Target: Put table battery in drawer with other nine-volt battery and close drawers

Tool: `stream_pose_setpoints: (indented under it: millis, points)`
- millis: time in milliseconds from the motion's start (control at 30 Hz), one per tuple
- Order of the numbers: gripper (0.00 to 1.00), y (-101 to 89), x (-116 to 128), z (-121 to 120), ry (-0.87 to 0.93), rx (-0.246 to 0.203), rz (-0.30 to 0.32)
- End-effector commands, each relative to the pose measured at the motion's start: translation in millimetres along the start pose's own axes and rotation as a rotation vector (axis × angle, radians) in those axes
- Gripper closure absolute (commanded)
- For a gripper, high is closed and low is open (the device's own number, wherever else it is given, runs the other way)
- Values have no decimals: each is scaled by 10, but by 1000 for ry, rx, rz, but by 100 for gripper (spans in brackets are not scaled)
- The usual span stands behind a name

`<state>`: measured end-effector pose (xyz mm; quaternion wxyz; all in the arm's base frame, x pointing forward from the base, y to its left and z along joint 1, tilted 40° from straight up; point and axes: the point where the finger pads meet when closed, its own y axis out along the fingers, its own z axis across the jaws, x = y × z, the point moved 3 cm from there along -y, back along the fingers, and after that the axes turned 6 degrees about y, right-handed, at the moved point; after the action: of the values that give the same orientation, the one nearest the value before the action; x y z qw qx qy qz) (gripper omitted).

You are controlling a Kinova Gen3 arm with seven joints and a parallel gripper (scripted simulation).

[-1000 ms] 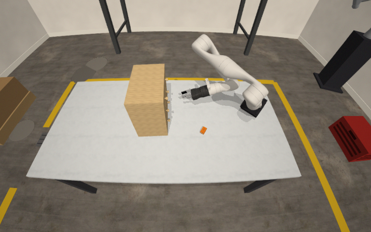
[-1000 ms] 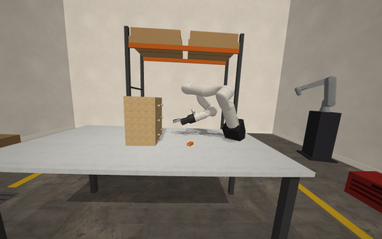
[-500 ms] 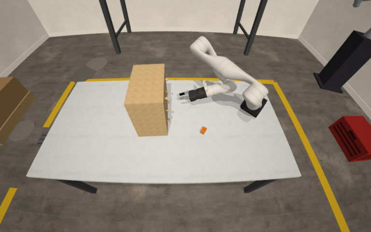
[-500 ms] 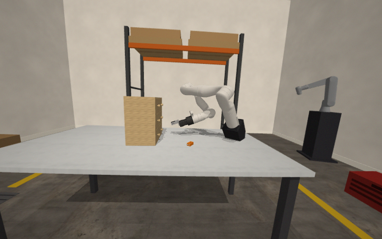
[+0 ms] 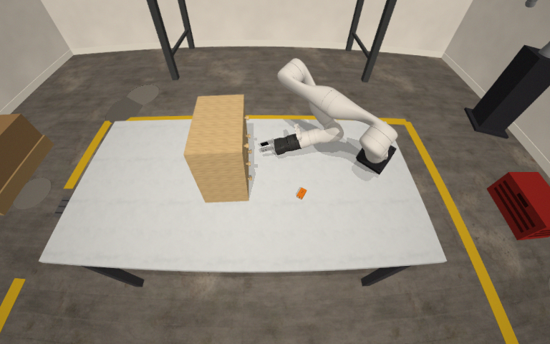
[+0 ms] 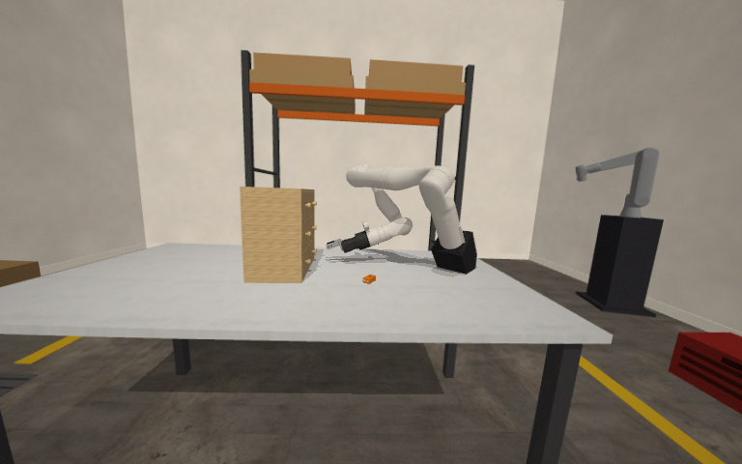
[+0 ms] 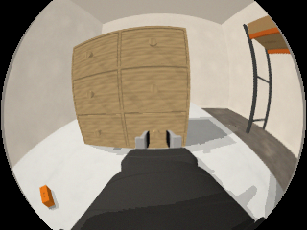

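Note:
The wooden chest (image 5: 217, 147) stands on the white table, its front facing my arm; it also shows in the exterior view (image 6: 276, 235) and the wrist view (image 7: 130, 86). Its several drawers, in two columns, all look pushed in, and their contents are hidden. The orange nine-volt battery (image 5: 301, 193) lies on the table in front of the chest, to the side of my arm; it also shows in the exterior view (image 6: 368, 278) and the wrist view (image 7: 46, 195). My gripper (image 5: 261, 147) (image 6: 329, 246) is partly open and empty. It points at the chest's front a short way off, low, at the height of the lower drawers (image 7: 155, 140).
A shelf rack (image 6: 356, 98) with cardboard boxes stands behind the table. A red crate (image 5: 520, 203) and a second robot on a black pedestal (image 6: 623, 262) are on the floor to the right. A cardboard box (image 5: 16, 154) stands to the left.

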<state>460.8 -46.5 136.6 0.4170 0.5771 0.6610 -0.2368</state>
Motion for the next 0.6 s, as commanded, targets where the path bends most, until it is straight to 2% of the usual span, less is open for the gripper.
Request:
stream_pose_setpoints:
  millis: [0,300,567]
  points:
    - [33,76,36,-23,-2,-9,1]
    - [33,249,130,-14,-2,-9,1]
    - [33,300,158,-12,-2,-9,1]
